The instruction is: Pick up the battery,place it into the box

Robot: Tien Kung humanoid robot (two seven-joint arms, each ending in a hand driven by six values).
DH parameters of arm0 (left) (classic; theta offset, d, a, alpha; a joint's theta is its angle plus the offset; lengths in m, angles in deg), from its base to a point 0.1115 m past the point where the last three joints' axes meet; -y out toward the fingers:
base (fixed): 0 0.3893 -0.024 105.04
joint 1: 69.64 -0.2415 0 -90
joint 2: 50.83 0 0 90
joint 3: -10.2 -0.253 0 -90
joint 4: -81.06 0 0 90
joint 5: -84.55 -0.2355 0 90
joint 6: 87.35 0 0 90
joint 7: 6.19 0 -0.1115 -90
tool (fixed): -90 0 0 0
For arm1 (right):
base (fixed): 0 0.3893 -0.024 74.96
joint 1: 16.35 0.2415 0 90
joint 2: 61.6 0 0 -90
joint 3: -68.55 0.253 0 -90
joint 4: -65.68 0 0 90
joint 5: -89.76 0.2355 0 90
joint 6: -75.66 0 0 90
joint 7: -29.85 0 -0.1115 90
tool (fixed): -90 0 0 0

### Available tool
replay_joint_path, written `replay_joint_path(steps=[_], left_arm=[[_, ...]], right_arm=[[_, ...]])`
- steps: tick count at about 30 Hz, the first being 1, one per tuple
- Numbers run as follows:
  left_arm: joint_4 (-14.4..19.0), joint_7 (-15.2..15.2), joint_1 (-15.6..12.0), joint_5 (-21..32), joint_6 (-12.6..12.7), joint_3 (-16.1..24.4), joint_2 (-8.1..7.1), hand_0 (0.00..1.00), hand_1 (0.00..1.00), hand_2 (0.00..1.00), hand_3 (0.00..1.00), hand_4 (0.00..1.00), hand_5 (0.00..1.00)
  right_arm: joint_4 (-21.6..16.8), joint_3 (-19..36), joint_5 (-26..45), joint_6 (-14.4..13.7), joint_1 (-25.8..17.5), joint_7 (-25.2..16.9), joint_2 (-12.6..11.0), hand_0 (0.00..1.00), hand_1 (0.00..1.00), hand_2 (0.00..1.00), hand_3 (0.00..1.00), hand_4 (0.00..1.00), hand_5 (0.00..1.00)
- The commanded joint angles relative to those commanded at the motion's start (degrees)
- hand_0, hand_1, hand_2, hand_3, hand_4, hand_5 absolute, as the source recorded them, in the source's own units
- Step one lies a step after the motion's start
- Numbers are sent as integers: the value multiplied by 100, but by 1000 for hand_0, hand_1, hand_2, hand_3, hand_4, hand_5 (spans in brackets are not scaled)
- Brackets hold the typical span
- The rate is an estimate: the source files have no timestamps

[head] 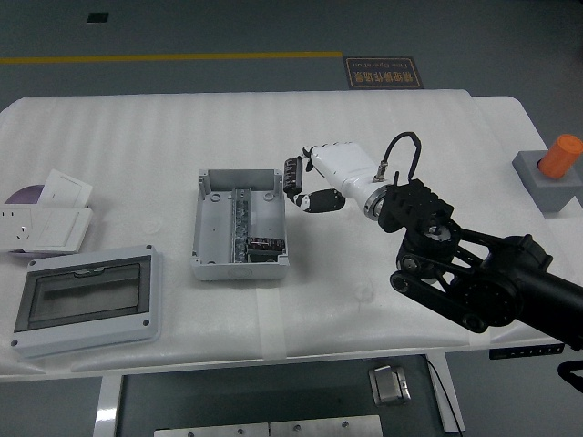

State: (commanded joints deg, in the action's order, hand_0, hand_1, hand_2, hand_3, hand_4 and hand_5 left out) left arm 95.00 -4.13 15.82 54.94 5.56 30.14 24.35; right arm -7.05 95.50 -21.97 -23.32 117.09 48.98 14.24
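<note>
The open grey box [239,224] lies left of the table's middle, with a metal rail and a dark part [264,246] inside. My right hand [303,185], white-backed with black fingers, hangs above the table just off the box's right far corner. Its fingers are curled around a small dark object, the battery [293,173], which they leave mostly in view. The black right arm [474,273] reaches in from the lower right. The left arm is out of view.
A grey enclosure with a clear lid [86,305] lies at the near left. White switch plates [50,218] and a purple disc [23,193] lie at the left edge. A grey block with an orange cylinder [554,168] stands at the right edge.
</note>
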Motion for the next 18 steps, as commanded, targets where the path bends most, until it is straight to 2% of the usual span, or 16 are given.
replay_joint_path(steps=[2, 3, 8, 9, 14, 15, 18], left_arm=[[-4, 2, -1, 14, -2, -16, 1, 635, 661, 553, 612, 726, 486], [-4, 3, 1, 14, -2, -17, 2, 635, 661, 553, 613, 728, 489], [2, 5, 17, 5, -3, -4, 4, 635, 661, 553, 613, 728, 489], [2, 5, 18, 6, -3, -2, 5, 635, 661, 553, 613, 729, 489], [3, 6, 25, 4, -3, 5, 1, 635, 661, 553, 613, 729, 489], [3, 6, 26, 3, -3, 6, 0, 636, 661, 553, 613, 729, 489], [6, 4, 34, -5, -2, 14, -6, 636, 661, 553, 613, 729, 489]], right_arm=[[-33, -13, -79, 18, -33, 21, 137, 418, 618, 675, 727, 567, 500], [-29, -29, -101, 22, -44, 26, 181, 777, 861, 923, 938, 760, 603], [39, -130, -144, 55, -69, 43, 287, 777, 861, 923, 938, 760, 603], [56, -142, -138, 61, -70, 46, 291, 847, 889, 936, 961, 808, 627], [106, -164, -86, 67, -83, 46, 279, 847, 889, 936, 961, 808, 627], [104, -158, -70, 61, -86, 41, 273, 895, 898, 939, 966, 839, 638], [63, -79, 193, -26, -126, -28, 227, 895, 898, 939, 966, 839, 638]])
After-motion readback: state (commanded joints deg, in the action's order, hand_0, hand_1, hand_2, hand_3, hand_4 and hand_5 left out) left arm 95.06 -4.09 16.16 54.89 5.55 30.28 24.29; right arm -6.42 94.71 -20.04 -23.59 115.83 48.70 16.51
